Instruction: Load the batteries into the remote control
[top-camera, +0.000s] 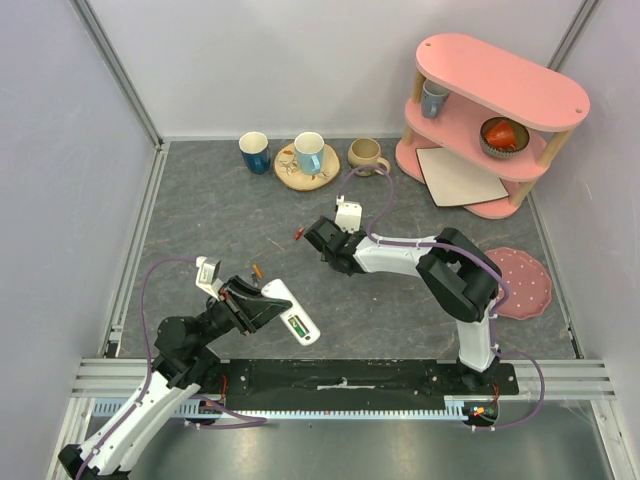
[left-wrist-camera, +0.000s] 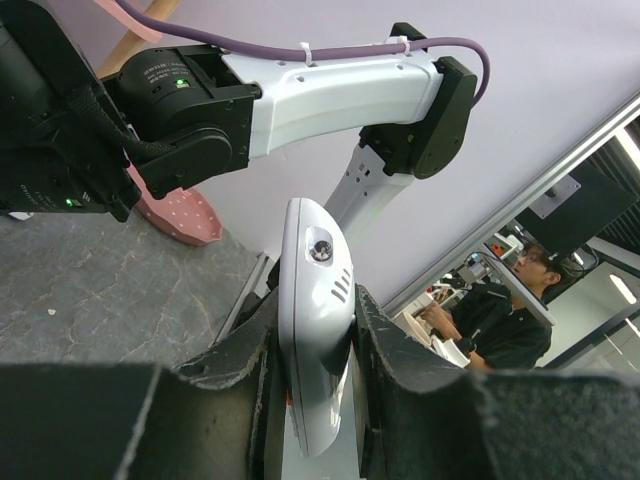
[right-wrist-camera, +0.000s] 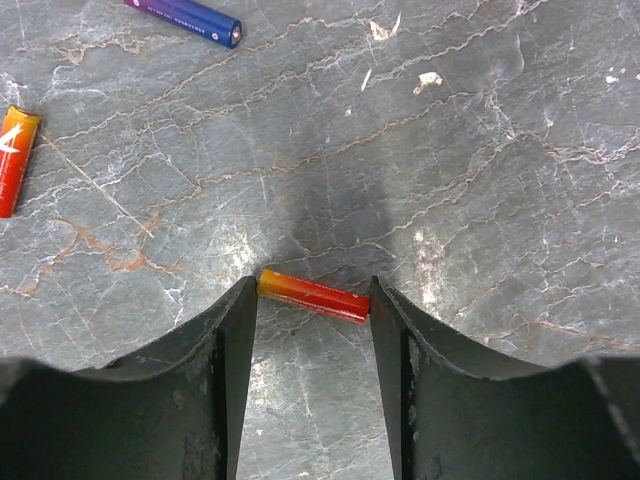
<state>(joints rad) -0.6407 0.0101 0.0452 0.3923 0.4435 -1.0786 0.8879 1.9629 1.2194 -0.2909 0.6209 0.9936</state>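
My left gripper (top-camera: 248, 303) is shut on the white remote control (top-camera: 291, 312), holding it by its sides high above the table. In the left wrist view the remote control (left-wrist-camera: 312, 300) stands edge-on between the left gripper's (left-wrist-camera: 315, 305) pads. Something small and green (top-camera: 297, 323) sits in the remote's open recess. My right gripper (right-wrist-camera: 313, 300) is down at the table, and its fingertips touch both ends of a red-orange battery (right-wrist-camera: 313, 295) lying flat. From above, that battery (top-camera: 299, 233) is hidden under the right gripper (top-camera: 316, 238). Two more batteries lie loose: a blue-purple one (right-wrist-camera: 185, 18) and a red-orange one (right-wrist-camera: 14, 160).
An orange battery (top-camera: 257, 270) lies near the left gripper. At the back stand a blue cup (top-camera: 254, 152), a cup on a wooden disc (top-camera: 307, 160) and a tan mug (top-camera: 366, 155). A pink shelf (top-camera: 495, 120) holds a white card (top-camera: 460, 176). A pink dotted plate (top-camera: 522, 282) lies right.
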